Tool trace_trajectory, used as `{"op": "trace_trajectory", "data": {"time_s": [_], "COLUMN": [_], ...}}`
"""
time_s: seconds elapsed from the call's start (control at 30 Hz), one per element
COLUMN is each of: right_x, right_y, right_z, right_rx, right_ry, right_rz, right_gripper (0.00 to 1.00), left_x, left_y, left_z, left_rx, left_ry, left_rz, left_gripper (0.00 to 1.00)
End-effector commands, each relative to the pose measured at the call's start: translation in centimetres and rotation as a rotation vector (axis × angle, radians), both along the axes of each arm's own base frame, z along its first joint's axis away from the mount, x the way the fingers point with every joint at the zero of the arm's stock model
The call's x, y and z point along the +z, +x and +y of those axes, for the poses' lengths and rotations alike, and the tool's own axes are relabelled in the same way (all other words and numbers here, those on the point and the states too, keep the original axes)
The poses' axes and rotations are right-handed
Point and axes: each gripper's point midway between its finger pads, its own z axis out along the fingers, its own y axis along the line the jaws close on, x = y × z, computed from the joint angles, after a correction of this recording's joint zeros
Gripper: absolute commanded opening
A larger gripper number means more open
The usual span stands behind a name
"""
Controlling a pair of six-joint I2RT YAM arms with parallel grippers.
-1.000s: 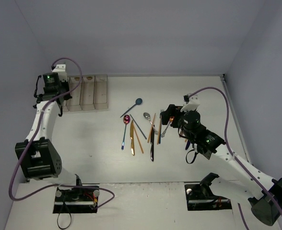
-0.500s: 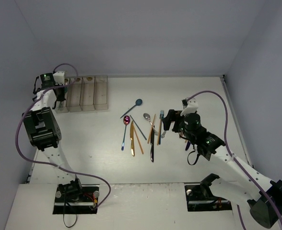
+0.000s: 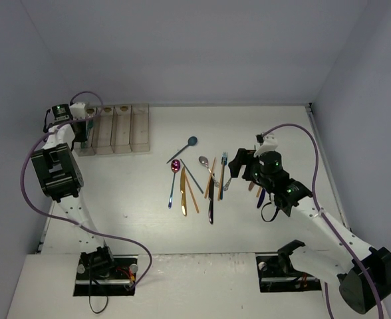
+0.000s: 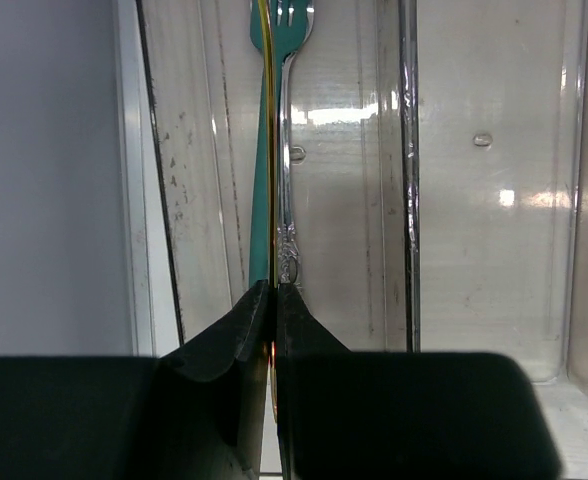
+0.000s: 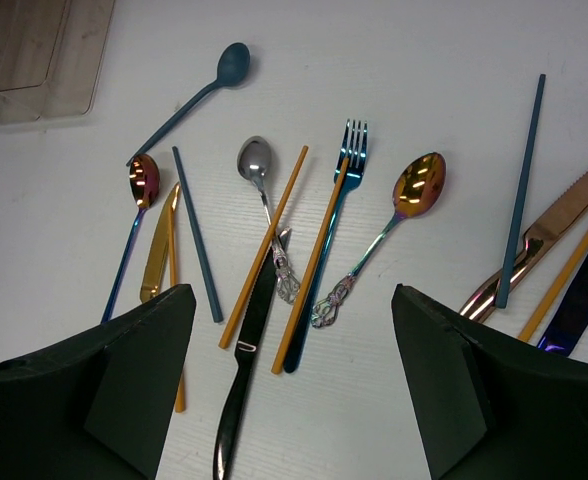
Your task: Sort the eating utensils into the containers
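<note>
One thin gold utensil (image 4: 267,150) sits pinched in the left tool (image 4: 274,290) above a clear bin (image 4: 344,230); right tool (image 5: 292,300) gapes empty.

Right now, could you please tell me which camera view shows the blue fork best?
The right wrist view: the blue fork is close, tines clear. Top external shows it tiny; left wrist misses it.

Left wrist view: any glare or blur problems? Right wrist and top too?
Left wrist: bright glare patches on the clear bin floor, left gripper fingers dark and soft, the gold utensil they pinch only a thin edge. Right wrist: utensils sharp, hot highlights on the copper spoon bowl. Top external: even light, soft shadows, everything tiny.
</note>
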Motion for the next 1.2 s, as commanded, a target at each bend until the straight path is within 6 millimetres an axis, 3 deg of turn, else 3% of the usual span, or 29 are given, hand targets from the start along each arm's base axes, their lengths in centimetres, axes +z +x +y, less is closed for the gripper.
{"op": "trace_trajectory", "data": {"time_s": [0.0, 0.2, 0.33, 0.5, 0.57, 0.67, 0.7, 0.8, 0.9, 0.97, 1.07, 1.17], "right_x": [1.2, 1.1, 0.8, 0.6, 0.6, 0.8, 0.8, 0.4, -0.5, -1.6, -3.0, -4.5], "right_y": [0.8, 1.0, 1.0, 1.0, 1.1, 1.2, 1.3, 1.7, 2.3, 2.8, 3.6, 4.4], "right_z": [0.7, 0.5, 0.5, 0.4, 0.4, 0.4, 0.3, 0.2, 0.2, 0.2, 0.4, 1.3], "right_rx": [0.018, 0.018, 0.020, 0.018, 0.016, 0.011, 0.006, -0.008, -0.029, -0.067, -0.099, -0.098], "right_ry": [0.026, 0.008, -0.001, -0.010, -0.013, -0.013, -0.016, -0.029, -0.041, -0.043, -0.047, -0.078], "right_rz": [-0.039, -0.041, -0.038, -0.033, -0.034, -0.040, -0.039, -0.026, 0.002, 0.043, 0.092, 0.131], "right_gripper": [0.77, 0.78, 0.77, 0.78, 0.78, 0.78, 0.78, 0.78, 0.75, 0.71, 0.66, 0.61], "left_x": [3.7, 3.9, 4.2, 4.9, 5.5, 8.4, 8.6, 13.6, 18.6, 21.6, 23.9, 24.2], "left_y": [1.2, 1.1, 1.0, 1.0, 1.0, 1.1, 1.3, 1.4, 1.1, 0.4, -1.7, -4.3], "left_z": [0.4, 0.9, 0.9, 0.8, 0.9, 0.5, 0.4, -1.6, -4.9, -8.4, -13.5, -17.5], "left_rx": [-0.023, 0.009, 0.025, 0.042, 0.055, 0.080, 0.074, 0.099, 0.115, 0.083, 0.027, -0.009], "left_ry": [0.046, 0.056, 0.053, 0.046, 0.047, 0.023, 0.019, -0.034, -0.081, -0.123, -0.137, -0.181], "left_rz": [-0.091, -0.090, -0.096, -0.121, -0.137, -0.209, -0.219, -0.338, -0.459, -0.552, -0.603, -0.598], "left_gripper": [0.00, 0.02, 0.20, 0.31, 0.34, 0.43, 0.45, 0.47, 0.52, 0.58, 0.64, 0.65]}}
